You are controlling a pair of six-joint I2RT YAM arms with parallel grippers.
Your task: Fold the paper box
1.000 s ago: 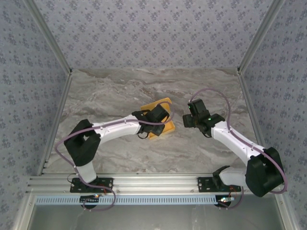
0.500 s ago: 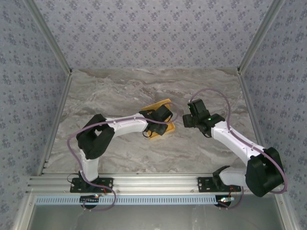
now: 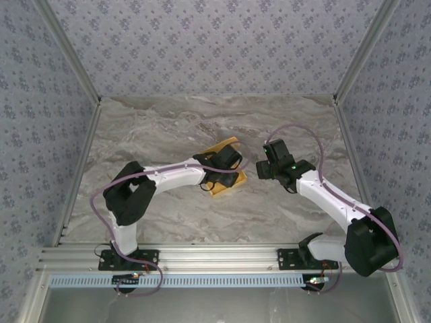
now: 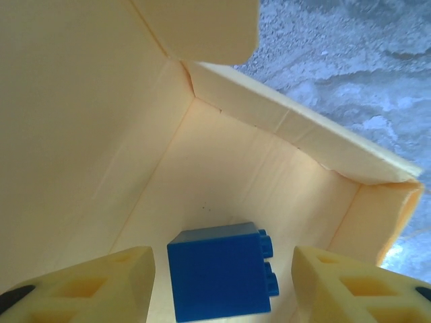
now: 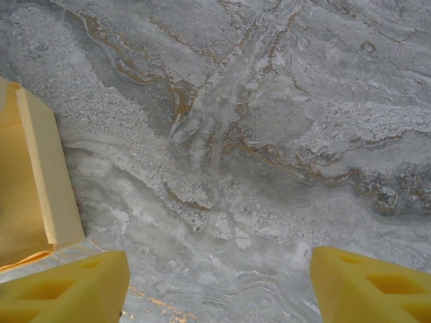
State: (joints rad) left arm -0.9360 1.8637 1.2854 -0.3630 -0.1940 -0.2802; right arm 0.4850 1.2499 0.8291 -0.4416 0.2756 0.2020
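Left gripper: my fingers stand apart, reaching down into the paper box. They grip nothing, with a gap on either side of the blue cube between them.
Right gripper: my fingers here are spread wide over the bare table and hold nothing.
Box position: centre of the overhead frame, under my left wrist. Its edge also shows at the left border of the right wrist view, just beside that gripper.
Done: the side walls stand upright and meet at creased corners, so the tray shape looks formed.
Left to do: a rounded flap at the top of the left wrist view is not folded over and the top is open. I judge the closing is yet to come.
Around: the cube sits on the box floor, lower centre of the left wrist view, with marbled table all round the box.
In the way: my own left gripper inside the box would block any flap coming down, so it must lift out first.
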